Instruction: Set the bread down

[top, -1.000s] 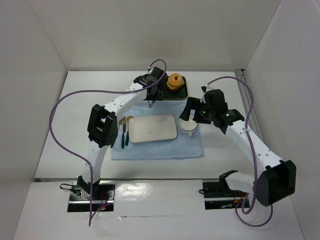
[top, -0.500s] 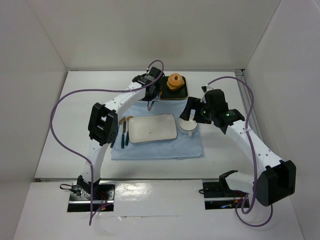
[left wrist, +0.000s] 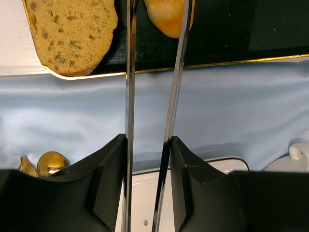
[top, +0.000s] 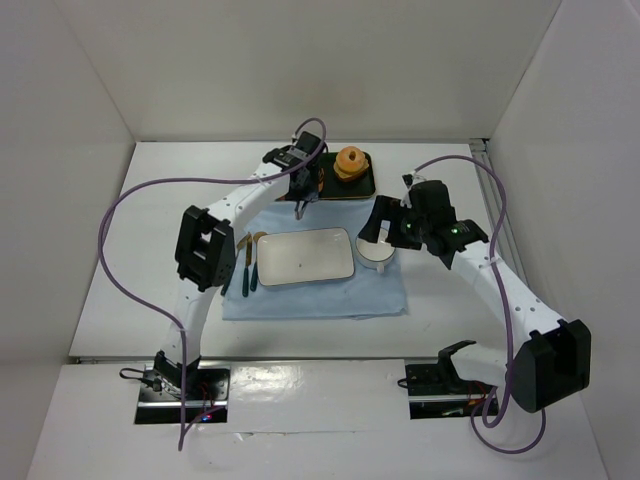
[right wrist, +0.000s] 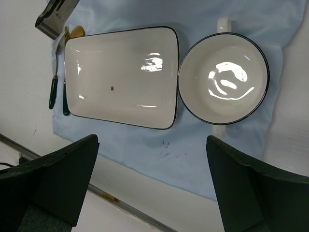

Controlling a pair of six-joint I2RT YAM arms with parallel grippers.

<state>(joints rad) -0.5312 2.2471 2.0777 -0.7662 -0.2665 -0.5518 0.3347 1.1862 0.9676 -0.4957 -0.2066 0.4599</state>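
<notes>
One roll (left wrist: 165, 18), one bread slice (left wrist: 72, 34) and one round pastry (top: 350, 162) are seen on a single dark tray (left wrist: 231, 29). One white rectangular plate (right wrist: 120, 72), one bowl (right wrist: 223, 77) and three dark-handled utensils (right wrist: 52, 89) are laid on one blue cloth (left wrist: 217, 106).

The left arm is stretched across to the tray's near edge. The left gripper (top: 300, 207) is pointed down with metal tongs held in it, and the roll's end is seen between them, near the slice. The right arm is bent inward. The right gripper (right wrist: 152, 145) is spread wide above the plate and bowl.

Compared with a second ago, the left wrist has been shifted slightly leftward along the tray, while the right arm is left almost unmoved.
</notes>
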